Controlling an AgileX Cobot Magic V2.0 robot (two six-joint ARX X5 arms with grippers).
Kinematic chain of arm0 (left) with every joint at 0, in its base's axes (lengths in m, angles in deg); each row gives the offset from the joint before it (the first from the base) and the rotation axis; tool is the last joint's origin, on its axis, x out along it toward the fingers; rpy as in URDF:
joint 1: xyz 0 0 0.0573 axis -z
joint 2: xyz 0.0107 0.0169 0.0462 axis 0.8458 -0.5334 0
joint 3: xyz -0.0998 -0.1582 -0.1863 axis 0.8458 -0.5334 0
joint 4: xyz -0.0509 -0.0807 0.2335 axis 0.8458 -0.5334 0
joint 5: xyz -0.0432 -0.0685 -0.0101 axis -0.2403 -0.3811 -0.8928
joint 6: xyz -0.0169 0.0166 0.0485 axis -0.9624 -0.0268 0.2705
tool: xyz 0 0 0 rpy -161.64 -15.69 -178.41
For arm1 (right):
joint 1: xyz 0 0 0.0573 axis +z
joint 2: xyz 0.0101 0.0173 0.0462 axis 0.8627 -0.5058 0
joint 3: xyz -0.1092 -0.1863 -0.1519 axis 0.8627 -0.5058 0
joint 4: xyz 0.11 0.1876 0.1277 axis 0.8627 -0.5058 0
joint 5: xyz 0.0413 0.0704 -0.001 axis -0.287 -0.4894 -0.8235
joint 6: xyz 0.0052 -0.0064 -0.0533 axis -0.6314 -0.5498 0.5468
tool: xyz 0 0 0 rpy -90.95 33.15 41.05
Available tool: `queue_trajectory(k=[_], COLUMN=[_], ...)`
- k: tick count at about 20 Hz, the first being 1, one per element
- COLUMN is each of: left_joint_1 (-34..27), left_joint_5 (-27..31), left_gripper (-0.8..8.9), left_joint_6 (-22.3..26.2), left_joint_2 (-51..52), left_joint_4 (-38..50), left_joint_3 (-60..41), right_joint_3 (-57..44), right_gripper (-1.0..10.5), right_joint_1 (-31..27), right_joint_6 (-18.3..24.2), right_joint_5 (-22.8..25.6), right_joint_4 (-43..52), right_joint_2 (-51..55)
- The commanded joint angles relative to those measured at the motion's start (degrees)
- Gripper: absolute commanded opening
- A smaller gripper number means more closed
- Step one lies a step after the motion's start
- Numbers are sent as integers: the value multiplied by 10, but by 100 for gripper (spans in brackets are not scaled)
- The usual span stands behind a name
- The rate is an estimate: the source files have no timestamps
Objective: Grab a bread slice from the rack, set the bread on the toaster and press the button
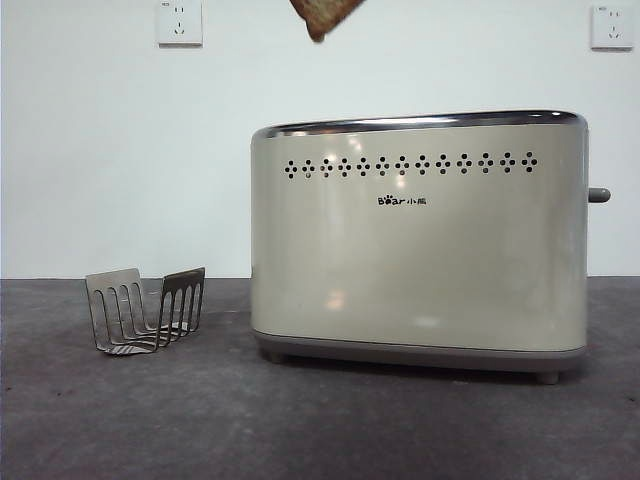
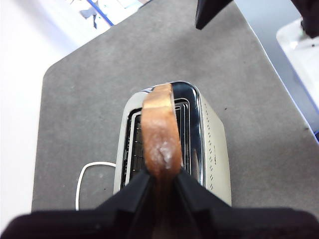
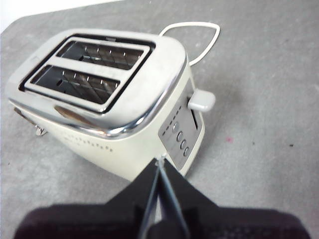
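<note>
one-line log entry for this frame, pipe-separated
phase: carrying bread | left gripper: shut on slice of bread, above toaster slots | right gripper: shut, empty, near button | rack: empty

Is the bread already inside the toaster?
No, the slice of bread hangs above the toaster, held by the left gripper, and both slots look empty in the right wrist view.
</note>
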Motion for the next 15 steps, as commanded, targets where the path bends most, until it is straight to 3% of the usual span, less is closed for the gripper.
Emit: queue_trajectory(k=[1, 15], left_joint_1=[5, 12], left_joint_5=[-1, 1], left_gripper=[-9, -9], left_joint_6=[24, 36], left_joint_2=[-23, -118], left_joint_4=[9, 53], left_joint_3=[0, 0], right_joint_3=[2, 2], right_gripper=[-2, -2], right_joint_1=[0, 0], right_joint_6=[-2, -1], right_joint_5=[-2, -1], right_joint_4=[-2, -13], right_joint_2=[0, 0])
